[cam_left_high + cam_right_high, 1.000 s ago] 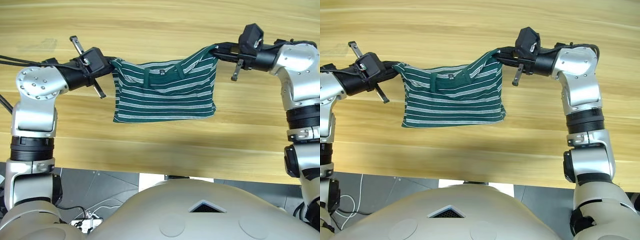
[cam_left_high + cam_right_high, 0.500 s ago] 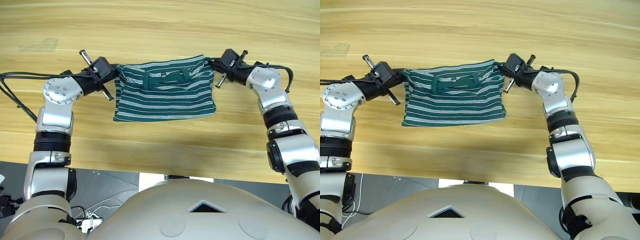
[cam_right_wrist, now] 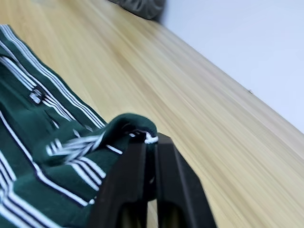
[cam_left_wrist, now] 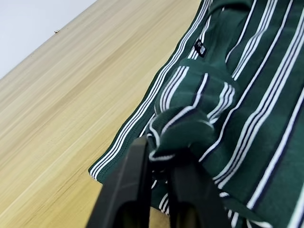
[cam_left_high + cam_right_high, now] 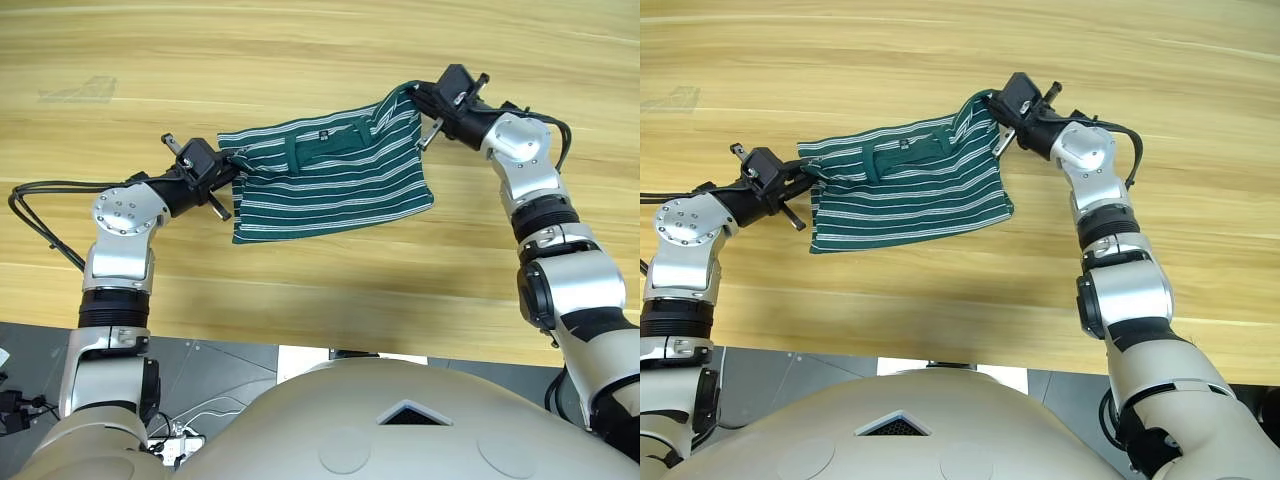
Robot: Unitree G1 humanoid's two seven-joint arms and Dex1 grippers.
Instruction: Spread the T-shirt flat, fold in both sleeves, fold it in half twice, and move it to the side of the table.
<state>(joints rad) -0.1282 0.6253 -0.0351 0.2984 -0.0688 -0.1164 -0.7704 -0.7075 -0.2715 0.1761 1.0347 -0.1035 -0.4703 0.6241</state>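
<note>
Our left hand (image 5: pixel 228 163) is clamped tight on one top corner of the T-shirt (image 5: pixel 330 180), with cloth bunched between its fingers (image 4: pixel 137 180). Our right hand (image 5: pixel 420 100) pinches the other top corner just as tightly. Half a second ago the two hands sat level and the collar edge ran straight across. Now the right hand has pushed farther out and the left has drawn back toward us, so the top edge slants and the whole shirt has swung with it. We judge this as laying down a fold, collar end over the hem. No sleeves stick out at the sides, so we cannot tell how much folding is done.

The surface (image 5: pixel 300 40) is pale wood planking, and the shirt hangs over its middle. Below the near edge we see dark floor (image 5: pixel 230 370) and loose cables (image 5: pixel 190 420), and beyond the far edge a white wall (image 3: pixel 247 38).
</note>
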